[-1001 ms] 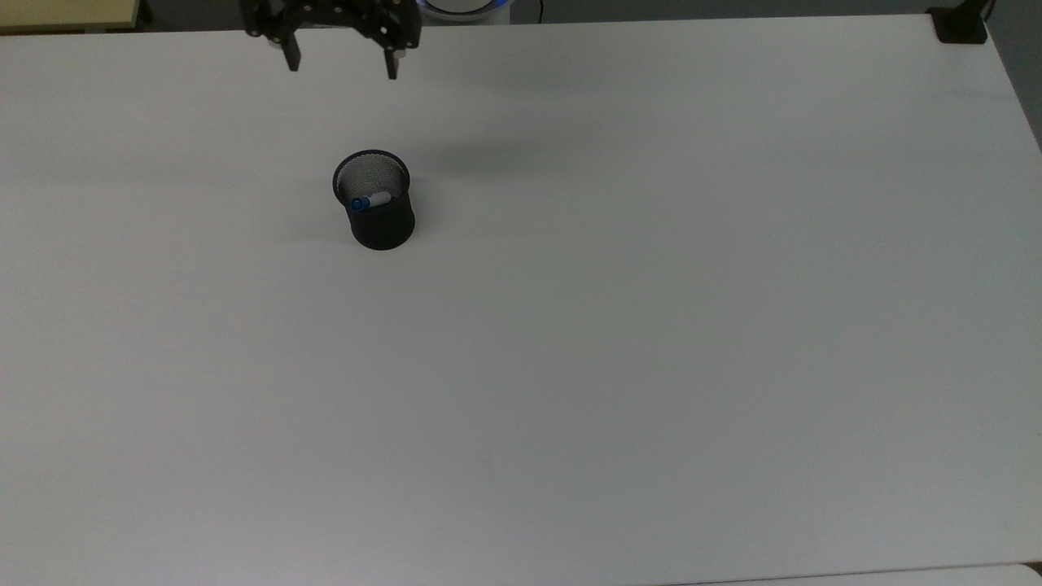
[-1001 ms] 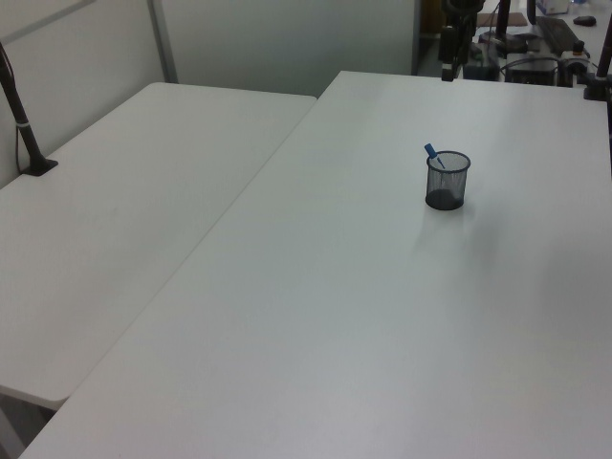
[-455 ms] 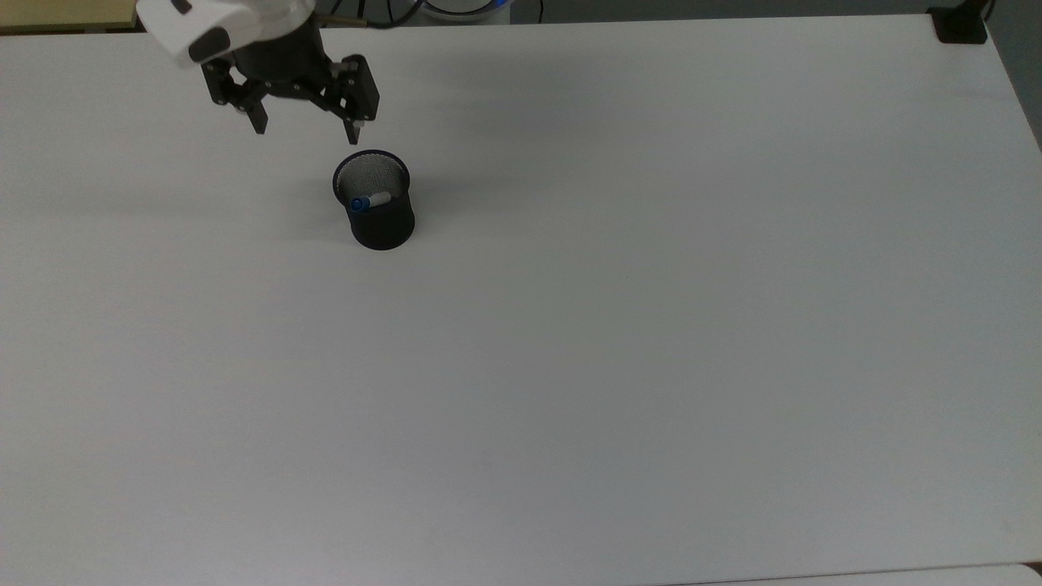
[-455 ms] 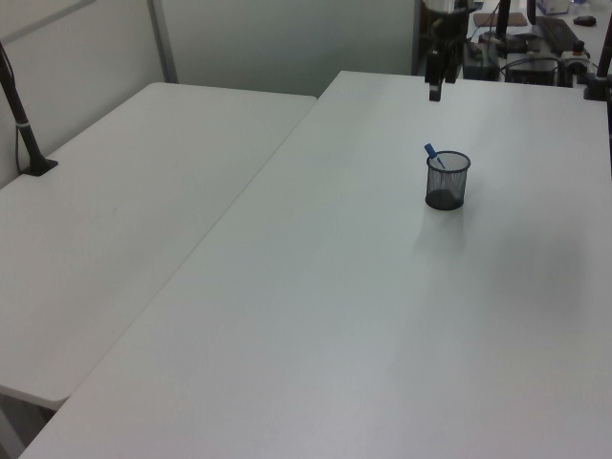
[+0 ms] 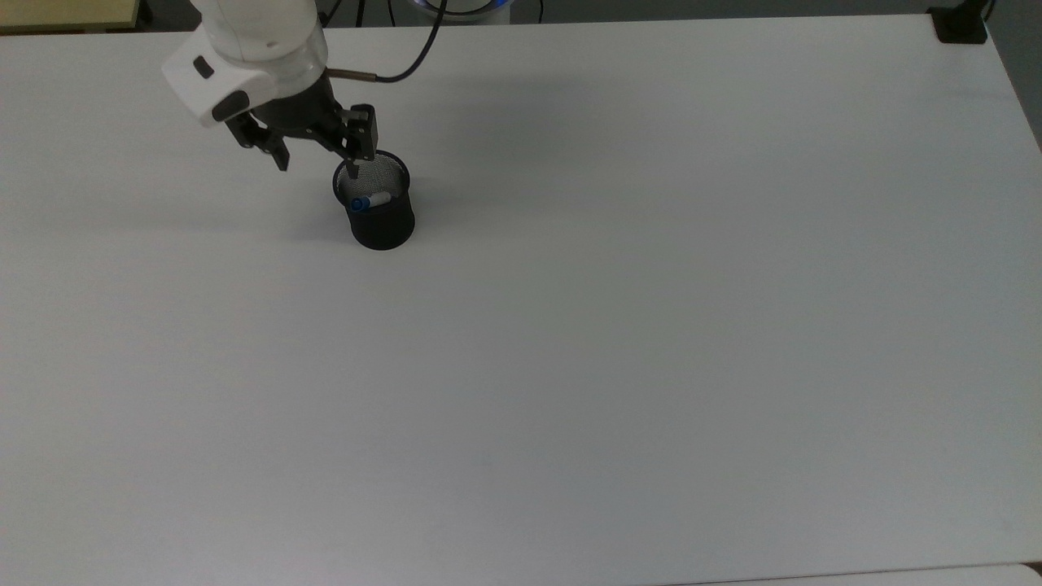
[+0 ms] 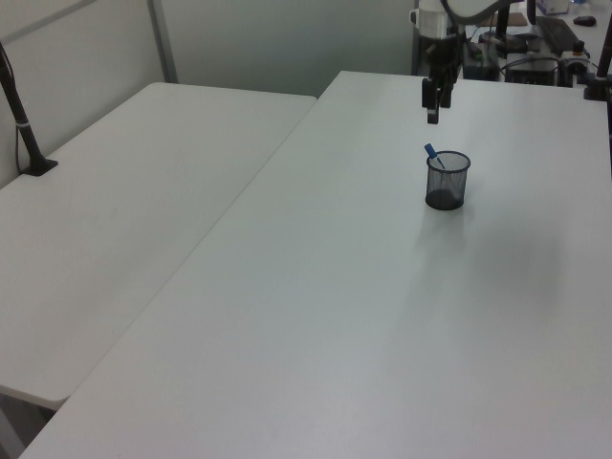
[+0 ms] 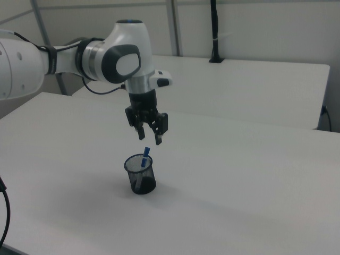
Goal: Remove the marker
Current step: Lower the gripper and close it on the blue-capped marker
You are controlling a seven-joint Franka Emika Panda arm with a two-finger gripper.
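Nearest the camera in the right view, lower centre of the frame, the mesh cup stood upright on the white surface with the marker inside it, leaning, blue cap poking just over the rim; rest of the surface around it bare. In the top view the marker lay across the lower left of the cup's mouth, cap end against the rim toward the top view's left, white barrel running down into the cup. Behind and above it, the gripper hung over the cup, jaws released and spread wide, holding nothing, not touching marker or rim. In the top view the gripper sat offset toward the frame's upper left of the cup, one jaw over the rim, the other out over bare surface. Farthest back, the white arm ran off to the left edge of the right view. My read: approach phase, grasp not yet made. To do it well, shift until the cap sits between the jaws, align the jaws across the barrel, descend only to cap level so neither tip hits the mesh rim, clamp, then pull along the marker's lean. Risk: a light cup tipping or lifting with the marker.
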